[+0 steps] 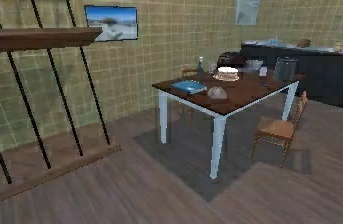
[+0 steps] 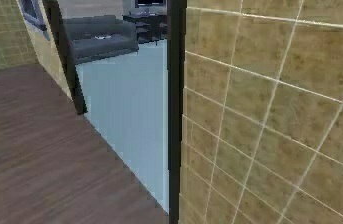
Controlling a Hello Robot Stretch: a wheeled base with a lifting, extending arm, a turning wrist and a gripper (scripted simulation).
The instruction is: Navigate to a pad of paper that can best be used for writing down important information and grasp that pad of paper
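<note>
You're mid-approach: a flat blue thing (image 1: 189,87), likely the pad of paper, lies on the table (image 1: 251,92) ahead, near its left end. Driving closer and grasping remain; you cannot tell the pincer's state.

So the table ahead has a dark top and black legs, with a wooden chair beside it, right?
Not quite: the table has white legs, not black, as the forward view shows. The dark top and the wooden chair beside it are correct.
</note>
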